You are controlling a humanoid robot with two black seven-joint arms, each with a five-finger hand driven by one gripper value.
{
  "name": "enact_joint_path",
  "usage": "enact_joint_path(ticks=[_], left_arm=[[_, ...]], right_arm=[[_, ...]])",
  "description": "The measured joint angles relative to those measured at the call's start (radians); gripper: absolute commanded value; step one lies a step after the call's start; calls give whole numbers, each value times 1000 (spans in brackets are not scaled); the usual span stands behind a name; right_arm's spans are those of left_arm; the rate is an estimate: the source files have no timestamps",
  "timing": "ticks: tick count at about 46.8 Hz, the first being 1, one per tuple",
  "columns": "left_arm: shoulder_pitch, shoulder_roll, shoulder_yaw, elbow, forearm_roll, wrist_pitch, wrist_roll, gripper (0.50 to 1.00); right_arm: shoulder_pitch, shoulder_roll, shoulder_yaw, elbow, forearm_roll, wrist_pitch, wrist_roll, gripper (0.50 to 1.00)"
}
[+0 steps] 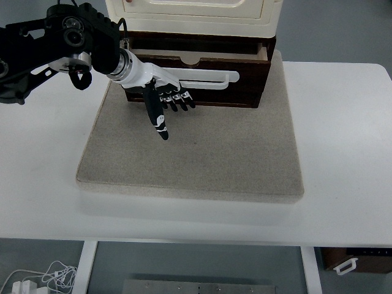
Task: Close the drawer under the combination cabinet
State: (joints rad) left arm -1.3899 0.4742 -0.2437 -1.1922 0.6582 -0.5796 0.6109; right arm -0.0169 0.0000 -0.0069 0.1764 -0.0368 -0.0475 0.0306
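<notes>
A: Where is the drawer [202, 78] found?

B: It is seen under the cream cabinet [193, 15], at the far edge of the grey mat [202, 159]. It is pulled out only a little; a thin strip of its inside is visible along the top, so the job is judged nearly done but not finished.

A: And how is the left hand [160, 98] held?

B: It is laid against the dark front of the drawer, just below the left end of the white handle [205, 78]. The fingers [177, 101] are spread flat and pointed down toward the mat, and nothing is gripped. The thumb is stretched out lower than the rest.

A: Why flat, not gripping?

B: A push is probably all that is wanted, so the handle is left ungrasped and the front is pressed by the open palm.

A: The right hand?

B: It is not seen anywhere over the white table [343, 135].
</notes>
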Motion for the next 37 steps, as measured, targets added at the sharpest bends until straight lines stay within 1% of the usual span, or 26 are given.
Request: enact_joint_path(ticks=[10, 37], left_arm=[[2, -18, -3, 32, 27, 0, 0, 996], [11, -47, -22, 109, 38, 27, -3, 994]], right_arm=[[0, 0, -1, 0, 0, 0, 0, 952], [0, 0, 0, 0, 0, 0, 0, 952]])
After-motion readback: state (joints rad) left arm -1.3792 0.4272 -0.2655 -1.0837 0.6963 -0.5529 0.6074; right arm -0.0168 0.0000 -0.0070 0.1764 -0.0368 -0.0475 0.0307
